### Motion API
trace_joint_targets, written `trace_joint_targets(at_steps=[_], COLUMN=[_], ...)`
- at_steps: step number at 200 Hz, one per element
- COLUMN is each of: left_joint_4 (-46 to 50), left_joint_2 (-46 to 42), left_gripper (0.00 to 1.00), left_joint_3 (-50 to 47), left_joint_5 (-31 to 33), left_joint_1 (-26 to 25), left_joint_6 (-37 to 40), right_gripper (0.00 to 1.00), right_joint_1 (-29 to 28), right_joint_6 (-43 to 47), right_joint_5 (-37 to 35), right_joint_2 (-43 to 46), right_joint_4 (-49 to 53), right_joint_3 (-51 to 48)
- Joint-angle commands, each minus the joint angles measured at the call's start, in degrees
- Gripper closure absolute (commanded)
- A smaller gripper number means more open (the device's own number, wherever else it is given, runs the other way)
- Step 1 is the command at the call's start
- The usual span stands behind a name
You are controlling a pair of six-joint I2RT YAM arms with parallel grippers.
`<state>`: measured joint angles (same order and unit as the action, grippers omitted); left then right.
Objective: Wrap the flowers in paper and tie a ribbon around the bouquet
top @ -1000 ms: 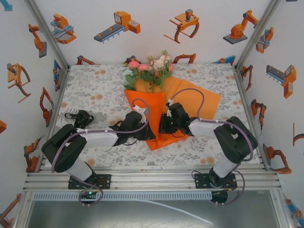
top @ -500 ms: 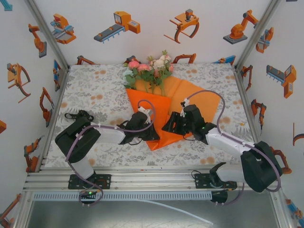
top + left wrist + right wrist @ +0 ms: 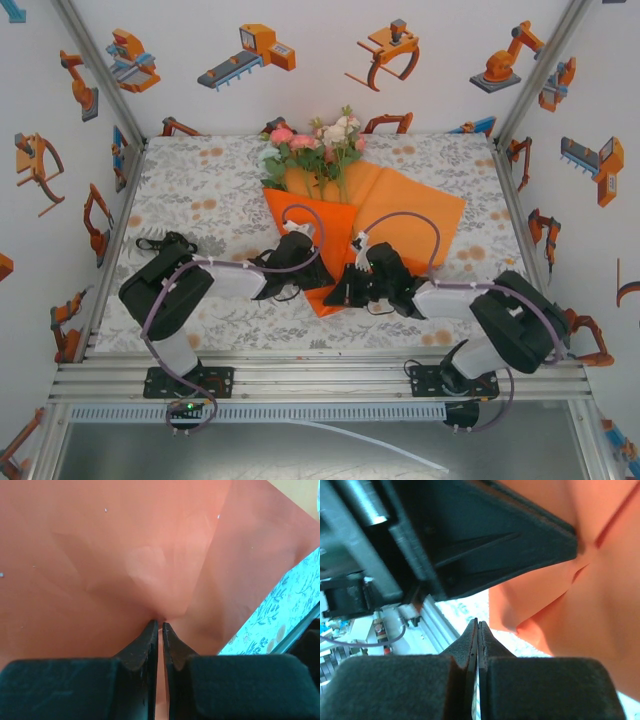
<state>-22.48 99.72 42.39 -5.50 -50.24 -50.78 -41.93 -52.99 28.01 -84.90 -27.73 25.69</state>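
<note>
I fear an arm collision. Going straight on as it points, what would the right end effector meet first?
Most likely the left end effector, nearly shut on the paper: its dark body crosses the line just beyond the shut right end effector. Depth is unclear.

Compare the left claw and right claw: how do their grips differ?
The left claw pinches the paper, which puckers there; the right claw is shut on nothing, beside the paper. Left jaws show a slit; right jaws meet. Both are black, by the paper's near corner.

Pink-and-white artificial flowers lie on large orange paper sheet, centre-rear of worktop; thin black ribbon lies far left.
</note>
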Motion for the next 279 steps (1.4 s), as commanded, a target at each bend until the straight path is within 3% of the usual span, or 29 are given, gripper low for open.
trace_joint_targets(at_steps=[1,29,80,123,140,175,214,246,279], left_joint_4=[-1.28,-2.06,-0.39,-2.38,-3.61,3.43,12.80,7.63,2.36], left_joint_2=[1.15,2.82,9.45,19.03,18.68,4.79,-7.54,-5.30,2.57], left_gripper=[0.85,0.84,0.85,0.85,0.84,0.76,0.77,0.79,0.80], left_joint_3=[1.07,3.64,13.10,25.51,28.56,23.17,9.85,5.33,10.49], left_joint_5=[0.89,0.22,1.54,-5.51,-8.41,-3.70,4.64,-1.72,-7.45], left_joint_1=[1.13,4.61,18.72,28.33,31.26,32.11,30.97,30.17,27.42], left_joint_6=[-2.86,-1.94,5.75,5.43,3.88,8.17,11.41,10.90,9.66], right_gripper=[1.00,1.00,1.00,1.00,1.00,0.93,0.92,0.90,0.87], right_joint_1=[-0.17,-0.17,-0.17,-0.17,-0.17,-0.16,-0.69,-1.57,-2.19], right_joint_6=[3.41,5.50,4.00,4.40,4.63,6.27,10.36,12.42,11.91], right_joint_5=[0.00,-1.77,-4.72,-6.45,-6.15,-6.73,-6.94,-5.67,-5.83], right_joint_2=[-4.97,-9.66,-7.11,-4.55,-3.36,3.01,9.68,4.45,-6.48], right_joint_4=[-0.01,3.82,4.81,7.78,9.25,16.21,22.39,21.06,18.84], right_joint_3=[1.70,1.83,-0.11,0.36,0.92,4.55,10.88,17.80,25.03])
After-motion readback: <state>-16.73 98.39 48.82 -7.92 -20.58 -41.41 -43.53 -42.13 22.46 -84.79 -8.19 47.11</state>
